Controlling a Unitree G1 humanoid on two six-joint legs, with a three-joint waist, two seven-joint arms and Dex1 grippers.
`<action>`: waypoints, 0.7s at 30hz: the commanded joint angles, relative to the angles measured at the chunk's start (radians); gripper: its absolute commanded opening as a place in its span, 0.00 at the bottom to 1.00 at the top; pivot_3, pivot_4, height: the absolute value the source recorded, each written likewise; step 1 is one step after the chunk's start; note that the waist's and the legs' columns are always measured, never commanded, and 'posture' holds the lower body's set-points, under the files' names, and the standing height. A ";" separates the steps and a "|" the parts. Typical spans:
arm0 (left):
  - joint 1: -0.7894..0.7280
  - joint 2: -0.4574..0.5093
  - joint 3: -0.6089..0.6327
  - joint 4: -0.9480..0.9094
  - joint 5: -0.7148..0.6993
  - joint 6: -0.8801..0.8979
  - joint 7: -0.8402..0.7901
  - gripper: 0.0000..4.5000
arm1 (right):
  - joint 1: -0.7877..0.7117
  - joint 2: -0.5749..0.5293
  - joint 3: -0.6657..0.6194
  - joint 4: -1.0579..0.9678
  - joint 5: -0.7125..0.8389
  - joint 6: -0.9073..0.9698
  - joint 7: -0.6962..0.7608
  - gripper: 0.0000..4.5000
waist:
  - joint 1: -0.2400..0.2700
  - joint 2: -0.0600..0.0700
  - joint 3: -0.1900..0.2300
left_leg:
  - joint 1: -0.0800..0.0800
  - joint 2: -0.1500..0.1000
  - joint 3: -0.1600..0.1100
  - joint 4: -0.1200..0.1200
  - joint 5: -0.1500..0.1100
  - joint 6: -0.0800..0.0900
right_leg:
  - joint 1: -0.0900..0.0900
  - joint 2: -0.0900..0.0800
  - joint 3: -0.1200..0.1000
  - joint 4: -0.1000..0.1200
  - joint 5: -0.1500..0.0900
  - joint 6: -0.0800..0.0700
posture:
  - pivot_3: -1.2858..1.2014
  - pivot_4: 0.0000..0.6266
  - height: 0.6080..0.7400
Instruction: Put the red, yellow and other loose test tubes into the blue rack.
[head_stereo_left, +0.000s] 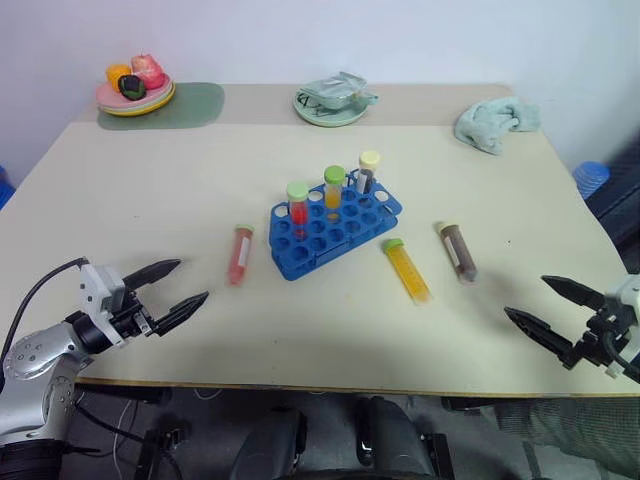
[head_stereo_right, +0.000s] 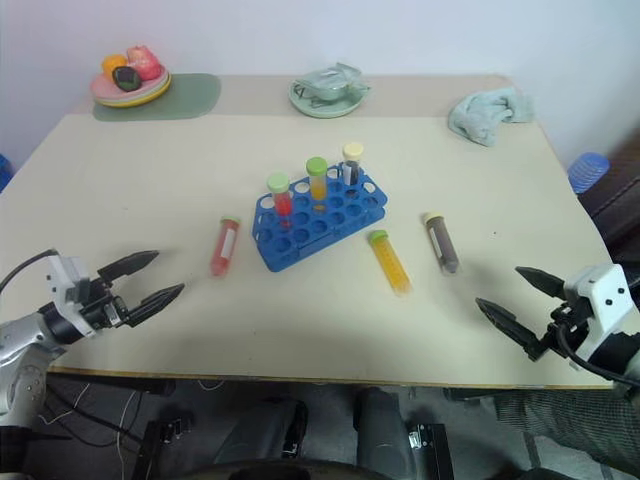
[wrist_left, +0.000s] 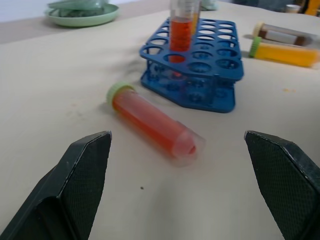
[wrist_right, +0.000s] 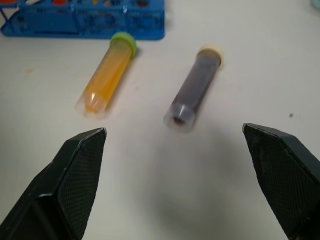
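Observation:
A blue rack (head_stereo_left: 334, 229) stands mid-table with three capped tubes upright in it. Left of it a red test tube (head_stereo_left: 239, 254) with a green cap lies flat; it also appears as the red tube (wrist_left: 152, 123) in the left wrist view. Right of the rack lie a yellow test tube (head_stereo_left: 407, 270) and a dark brown tube (head_stereo_left: 458, 251), seen too as the yellow tube (wrist_right: 106, 73) and brown tube (wrist_right: 194, 92). My left gripper (head_stereo_left: 167, 291) is open near the front left edge, short of the red tube. My right gripper (head_stereo_left: 556, 312) is open at the front right, empty.
Along the far edge sit a plate of toy food (head_stereo_left: 135, 92) on a green mat, a green dish with a wrapper (head_stereo_left: 331, 101), and a crumpled light cloth (head_stereo_left: 496, 122). The table's front edge (head_stereo_left: 340, 385) runs just below both grippers.

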 joint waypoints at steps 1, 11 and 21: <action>0.008 0.024 0.019 -0.023 -0.002 0.021 -0.012 0.97 | 0.003 0.000 -0.048 -0.010 0.003 -0.020 0.007 1.00 | 0.001 0.000 0.000 | 0.000 0.000 0.000 0.000 0.000 0.000 | 0.000 0.000 0.000 0.000 0.000 0.000 | 0.52 0.24 1.00; -0.045 0.017 0.019 -0.076 -0.059 0.094 -0.025 0.97 | -0.066 -0.015 -0.012 -0.038 0.012 0.034 -0.039 1.00 | 0.003 0.000 0.000 | 0.000 0.000 0.000 0.000 0.000 0.001 | 0.000 0.000 0.000 0.000 0.000 0.000 | 0.52 0.24 1.00; -0.162 -0.025 -0.089 -0.155 -0.047 0.112 -0.065 0.97 | -0.425 -0.170 0.132 0.035 0.074 0.436 -0.217 1.00 | 0.000 0.001 0.001 | 0.000 0.000 0.002 0.001 0.000 0.000 | -0.001 0.000 0.001 0.000 0.000 0.000 | 0.52 0.24 1.00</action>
